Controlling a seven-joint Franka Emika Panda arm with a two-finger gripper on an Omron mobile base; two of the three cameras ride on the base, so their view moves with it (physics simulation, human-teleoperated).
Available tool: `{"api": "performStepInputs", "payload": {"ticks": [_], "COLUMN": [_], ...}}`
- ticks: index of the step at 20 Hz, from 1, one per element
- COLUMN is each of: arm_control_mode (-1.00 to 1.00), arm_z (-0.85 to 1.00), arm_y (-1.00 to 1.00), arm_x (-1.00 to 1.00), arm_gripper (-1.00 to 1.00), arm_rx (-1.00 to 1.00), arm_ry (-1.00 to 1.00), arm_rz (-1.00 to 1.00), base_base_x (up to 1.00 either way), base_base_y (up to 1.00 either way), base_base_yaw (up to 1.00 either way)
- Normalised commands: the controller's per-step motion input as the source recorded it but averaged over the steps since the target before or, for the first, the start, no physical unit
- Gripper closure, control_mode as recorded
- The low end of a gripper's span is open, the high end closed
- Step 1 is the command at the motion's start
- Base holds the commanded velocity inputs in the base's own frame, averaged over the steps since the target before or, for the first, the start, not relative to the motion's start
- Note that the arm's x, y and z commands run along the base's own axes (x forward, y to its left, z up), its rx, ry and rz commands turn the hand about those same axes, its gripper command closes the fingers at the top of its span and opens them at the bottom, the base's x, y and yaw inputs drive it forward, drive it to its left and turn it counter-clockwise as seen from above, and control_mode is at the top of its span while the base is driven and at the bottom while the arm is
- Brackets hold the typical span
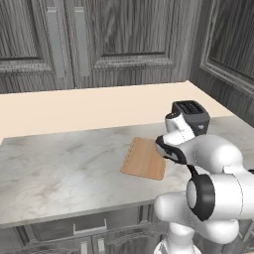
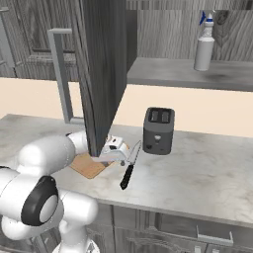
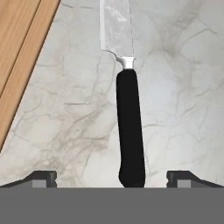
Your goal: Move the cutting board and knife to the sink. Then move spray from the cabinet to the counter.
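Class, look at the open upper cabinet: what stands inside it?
On the cabinet shelf stands the spray, a pale bottle with a blue trigger. The open door leaves the shelf's left part in view, and nothing stands there.

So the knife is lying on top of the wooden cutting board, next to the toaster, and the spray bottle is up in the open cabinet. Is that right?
Not quite. The knife lies on the counter beside the cutting board, not on it; the hand view shows bare stone under it. The toaster is nearby, and the spray bottle does stand in the open cabinet.
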Motion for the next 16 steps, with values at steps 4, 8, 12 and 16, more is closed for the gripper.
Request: {"api": "performStepInputs", "payload": {"ticks": [4,8,12,16], "arm_control_mode": [-1.0,-1.0,-1.0,-1.0], "arm_z": [-0.16,-0.13,-0.24,-0.15], "arm_y": [-0.24,-0.11,-0.2,-0.18], "arm_x": [0.04,0.0,0.01,0.02], "arm_gripper": [-1.0,-1.0,-1.0,-1.0], "arm_rx": [0.0,0.0,0.01,0.01], "arm_ry": [0.03,0.06,0.06,0.04], "arm_rz": [0.0,-0.01,0.0,0.0], "base_base_x": [0.0,0.0,0.0,0.0], "base_base_y": [0.0,0.0,0.0,0.0], "base_base_yaw": [0.0,0.0,0.0,0.0]}}
